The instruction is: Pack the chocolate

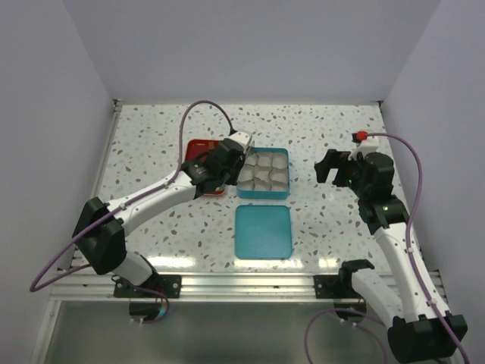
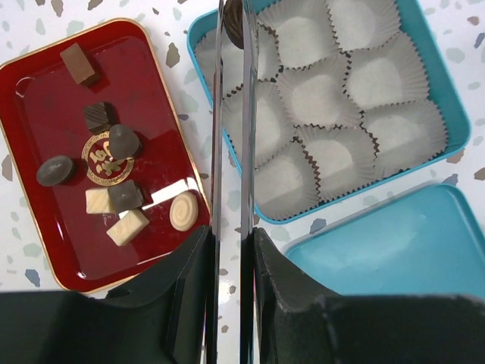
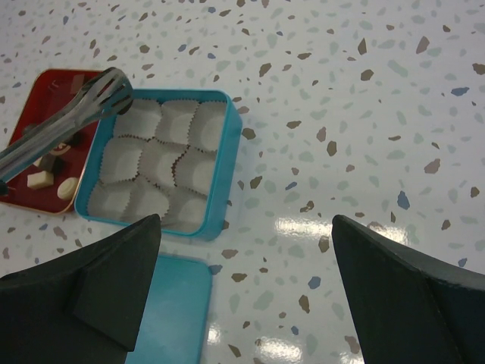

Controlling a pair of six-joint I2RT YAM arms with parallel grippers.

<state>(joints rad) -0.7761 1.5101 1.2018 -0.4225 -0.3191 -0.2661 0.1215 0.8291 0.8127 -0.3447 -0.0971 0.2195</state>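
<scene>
Chocolate [image 2: 233, 21] — one dark piece — sits pinched at the tip of my tongs [image 2: 230, 152], over a corner cup on the tray side of the tin [image 2: 449, 102]. I cannot tell how high above the paper it hangs. My left gripper [image 2: 231, 254] is clamped round the tongs' two arms, pressing them almost parallel. My right gripper [image 3: 246, 221] hovers with its fingers spread wide and nothing in them, well apart from the tin. The other pieces [image 2: 114, 167] lie loose on the red tray [image 2: 155, 83] just beside the tin: several dark, one brown block, a few cream. Every cup I can see looks empty, and the lid [image 2: 394, 243] lies flat near the tin.

I judge these pieces to be very light, hard enough to hold shape, yet brittle and glossy — bare metal could skid off them or mark them. So a gentle squeeze only, taken across the two flattest sides. On the domed and round ones I would grip low, at the widest part. One cream and one dark square touch each other and would want separating first. The paper cups look flimsy, so a dragging tip would likely shove them.
</scene>
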